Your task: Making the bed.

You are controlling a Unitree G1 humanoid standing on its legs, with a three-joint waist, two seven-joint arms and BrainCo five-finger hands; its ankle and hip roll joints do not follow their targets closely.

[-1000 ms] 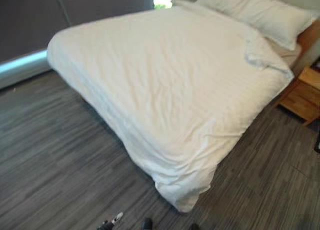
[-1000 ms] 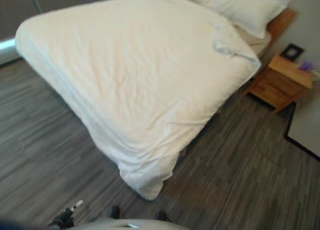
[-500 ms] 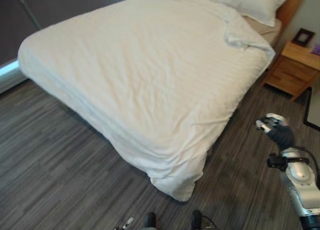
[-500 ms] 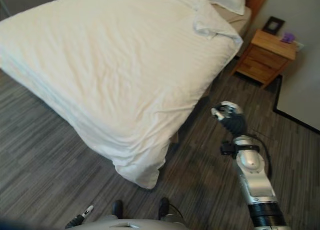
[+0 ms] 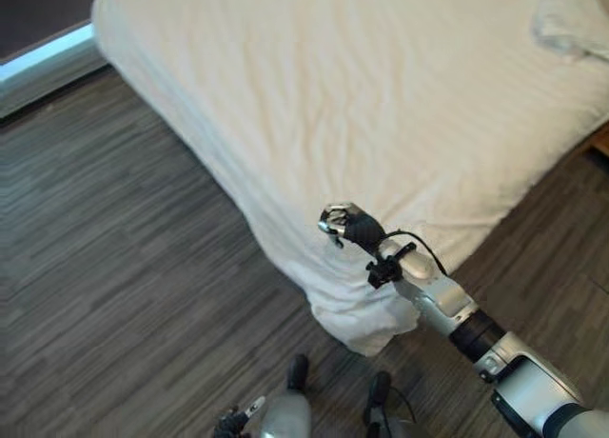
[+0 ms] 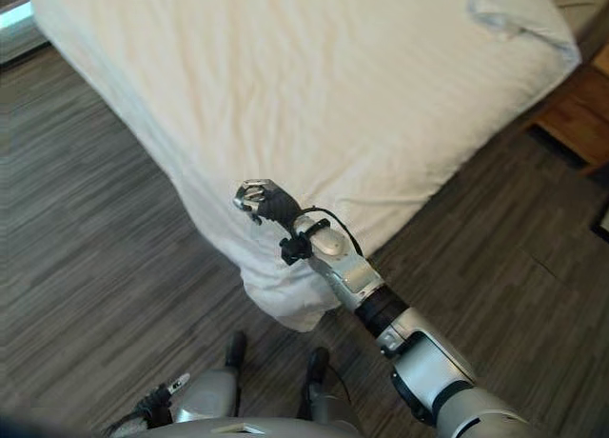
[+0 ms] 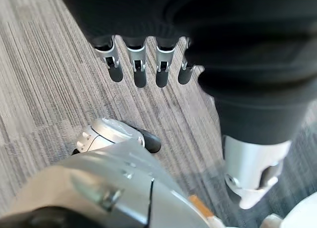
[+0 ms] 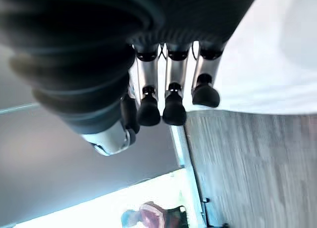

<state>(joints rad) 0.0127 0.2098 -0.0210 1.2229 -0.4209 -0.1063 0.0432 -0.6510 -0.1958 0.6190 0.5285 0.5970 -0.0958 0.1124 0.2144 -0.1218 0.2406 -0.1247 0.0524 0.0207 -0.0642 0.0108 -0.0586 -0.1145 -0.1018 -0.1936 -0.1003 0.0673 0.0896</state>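
**Right hand over duvet corner**

Left hand (image 7: 143,64) low over floor (image 5: 114,248), fingers hanging relaxed, empty. White duvet (image 5: 381,95) spread across bed, corner drooping to floor. Right hand (image 6: 259,200) above that corner, nearly closed, gripping nothing.

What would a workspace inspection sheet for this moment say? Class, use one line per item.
Surface: grey plank floor.
Job's things: white duvet spread over the bed, corner hanging to the floor; top edge folded back.
Clutter: nothing seen.
Hands: right hand raised over the duvet's near corner, fingers nearly closed, empty; left hand low over the floor, open, empty.
Cables: black cable looping along the right forearm.
Surroundings: wooden nightstand beside the bed.
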